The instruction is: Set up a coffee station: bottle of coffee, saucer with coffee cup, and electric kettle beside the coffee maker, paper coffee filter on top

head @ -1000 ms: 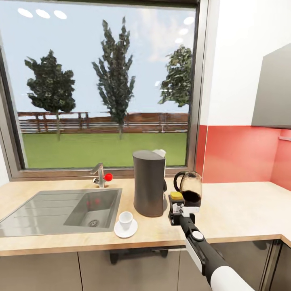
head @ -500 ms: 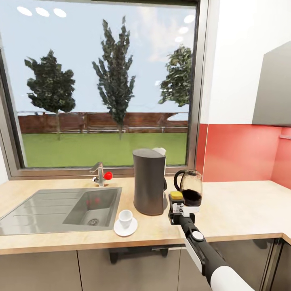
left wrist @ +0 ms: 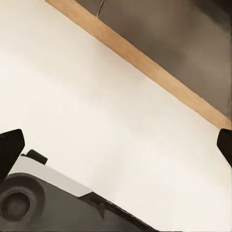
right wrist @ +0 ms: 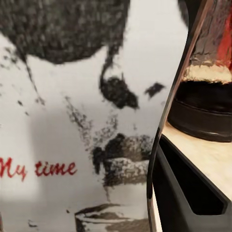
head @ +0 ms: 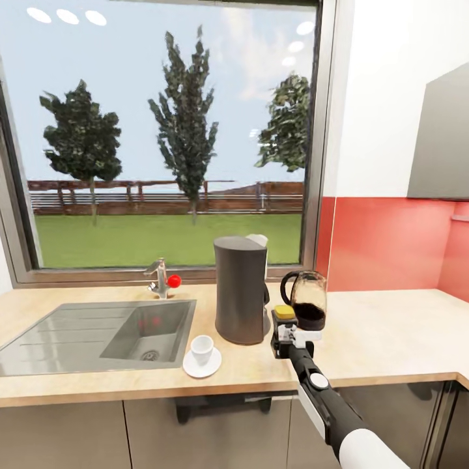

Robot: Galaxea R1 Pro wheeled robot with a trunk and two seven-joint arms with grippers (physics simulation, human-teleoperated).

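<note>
The dark grey coffee maker (head: 241,291) stands on the kitchen countertop (head: 384,339) right of the sink. A small white paper coffee filter (head: 258,240) lies on its top. At its front left the white coffee cup (head: 202,349) sits on the saucer (head: 201,367). The glass electric kettle (head: 304,299) stands to its right. Between coffee maker and kettle, my right gripper (head: 284,331) is shut on the bottle of coffee (head: 284,313), yellow lid up, low at the counter. Its pale label (right wrist: 72,121) is close up in the right wrist view, beside the kettle base (right wrist: 205,108). My left gripper (left wrist: 117,145) is open over pale worktop.
A steel sink (head: 98,335) with a tap (head: 160,279) is inset at the left. A large window is behind the counter, a red backsplash (head: 384,244) and a grey wall cabinet (head: 443,143) at the right. Bare worktop extends right of the kettle.
The whole view has shifted slightly, so the camera moved. The right arm and the bottle stay in the same spot between coffee maker and kettle.
</note>
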